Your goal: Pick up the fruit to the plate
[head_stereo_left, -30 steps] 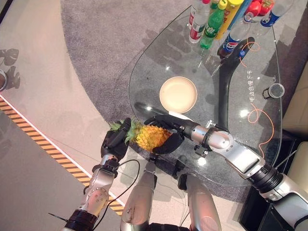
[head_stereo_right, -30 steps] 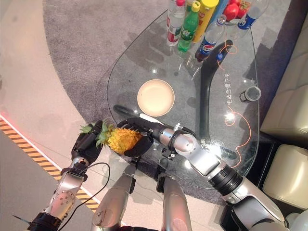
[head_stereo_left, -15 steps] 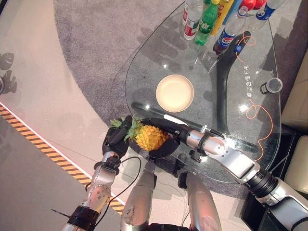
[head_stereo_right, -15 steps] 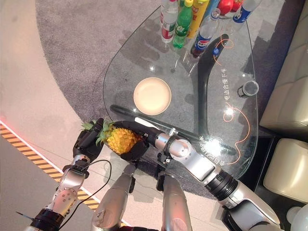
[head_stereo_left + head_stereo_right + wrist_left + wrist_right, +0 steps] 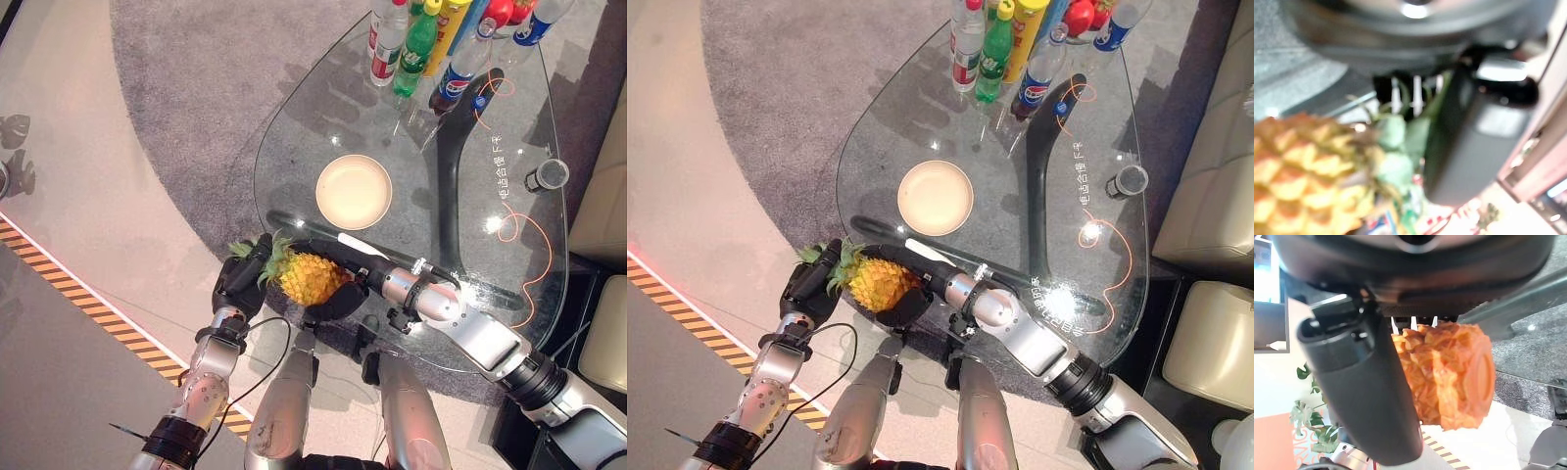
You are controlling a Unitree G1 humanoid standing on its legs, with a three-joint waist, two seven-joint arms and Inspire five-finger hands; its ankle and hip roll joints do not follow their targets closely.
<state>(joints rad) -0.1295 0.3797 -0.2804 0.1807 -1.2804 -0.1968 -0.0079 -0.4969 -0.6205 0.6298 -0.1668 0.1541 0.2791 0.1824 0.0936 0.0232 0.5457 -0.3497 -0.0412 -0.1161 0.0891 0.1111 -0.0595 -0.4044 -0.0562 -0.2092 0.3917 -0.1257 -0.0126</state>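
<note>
Orange-yellow pineapple (image 5: 309, 277) with green leafy crown, held at the near edge of the clear glass table (image 5: 490, 294). Right hand (image 5: 338, 294) fingers curl round its body; left hand (image 5: 238, 284) fingers close on the crown. Round cream plate (image 5: 354, 192) lies just beyond, unobstructed; plastic bottles (image 5: 421, 44) stand at the far edge.

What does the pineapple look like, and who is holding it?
The pineapple is small, with a bumpy orange-yellow skin and a tuft of spiky green leaves at one end. It lies on its side, held up at the near edge of the glass table, short of the round cream plate. The right hand curls round its body, and the right wrist view shows its flat round base. The left hand sits at the leafy crown, touching the leaves.
</note>
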